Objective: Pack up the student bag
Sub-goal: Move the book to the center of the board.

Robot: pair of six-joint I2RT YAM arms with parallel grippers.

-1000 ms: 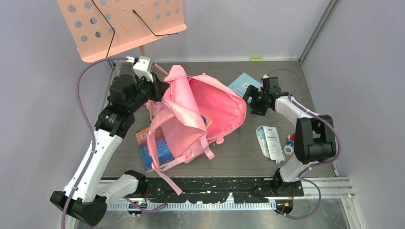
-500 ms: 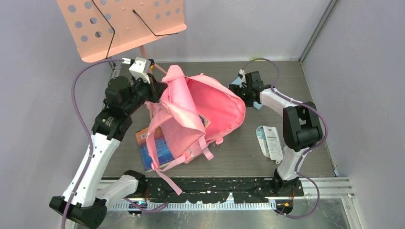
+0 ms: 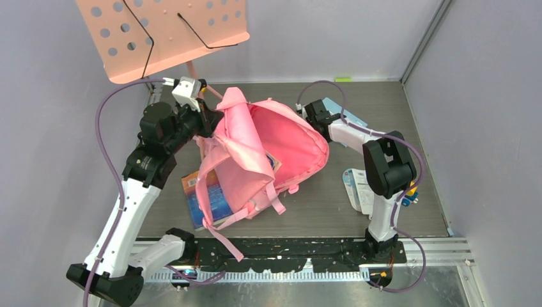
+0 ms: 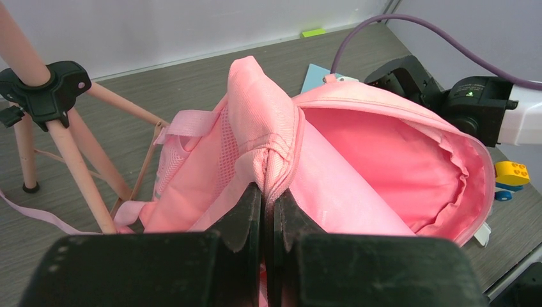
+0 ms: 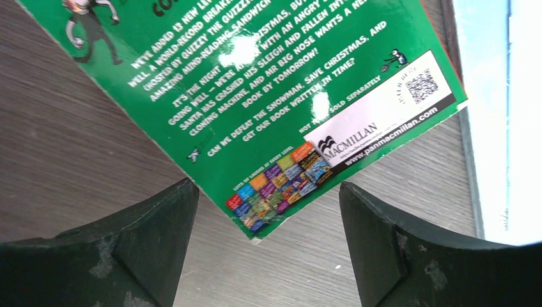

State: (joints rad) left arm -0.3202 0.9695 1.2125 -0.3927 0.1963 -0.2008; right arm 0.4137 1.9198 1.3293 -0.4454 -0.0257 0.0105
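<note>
Top view: the left arm leans up and rightward, and the left gripper (image 3: 206,121) is at the rim of the one student bag (image 3: 291,144). The bag lies open at mid-table, partly on one book (image 3: 206,192). The right arm folds back, with the right gripper (image 3: 311,112) at the bag's far side.

Left wrist view: the jaws are clamped together on the bag's seam.

Right wrist view: the jaws stand apart above one green book (image 5: 255,77); the pale blue thing beside it is perhaps another book.
</note>
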